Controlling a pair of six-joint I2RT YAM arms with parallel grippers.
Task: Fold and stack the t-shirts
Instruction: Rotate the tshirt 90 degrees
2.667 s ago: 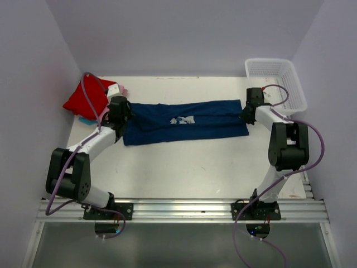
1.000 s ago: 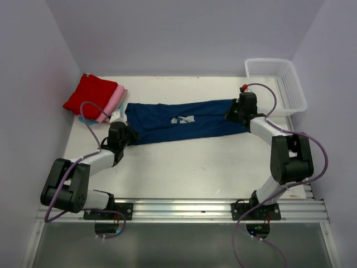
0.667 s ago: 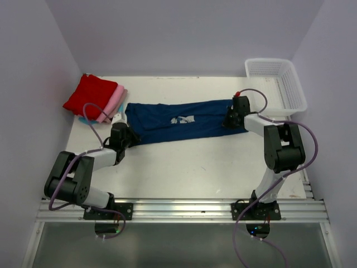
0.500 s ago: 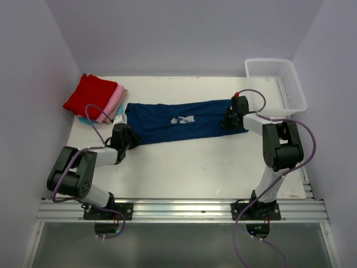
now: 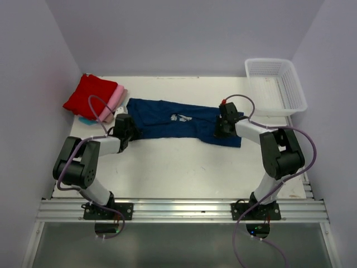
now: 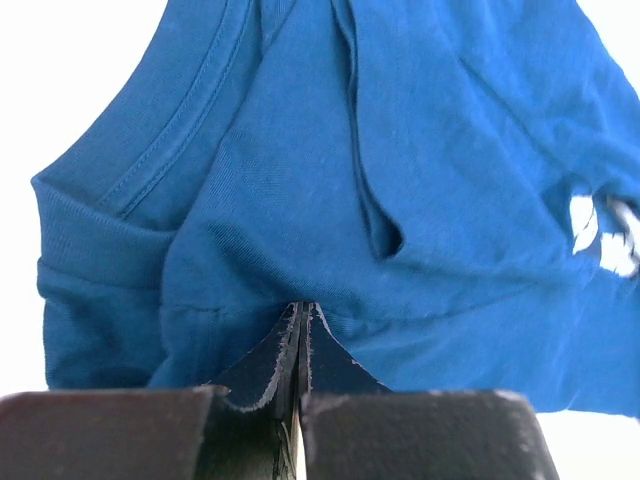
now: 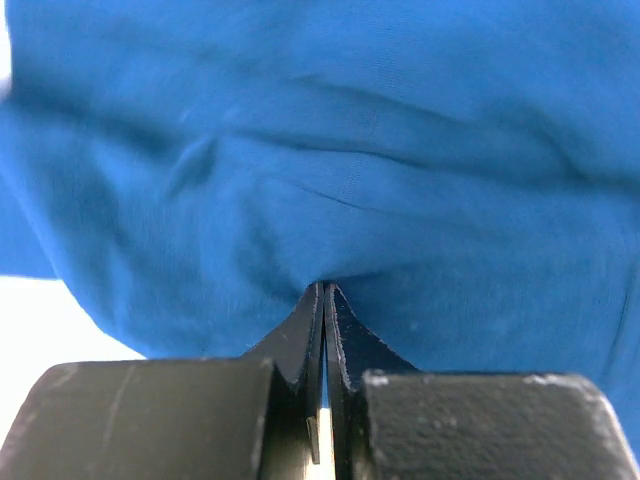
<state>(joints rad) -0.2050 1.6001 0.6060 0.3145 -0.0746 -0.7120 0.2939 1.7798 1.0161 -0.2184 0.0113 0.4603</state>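
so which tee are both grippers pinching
The navy blue tee, the one spread out, with left gripper and right gripper shut on it. The red tee, pink tee and teal tee lie piled apart.

white table point(image 5: 184, 167) — a navy t-shirt point(image 5: 162, 125) lies across mid-frame, folded tees point(image 5: 90, 96) stacked at upper left, mesh basket point(image 5: 276, 84) at upper right.
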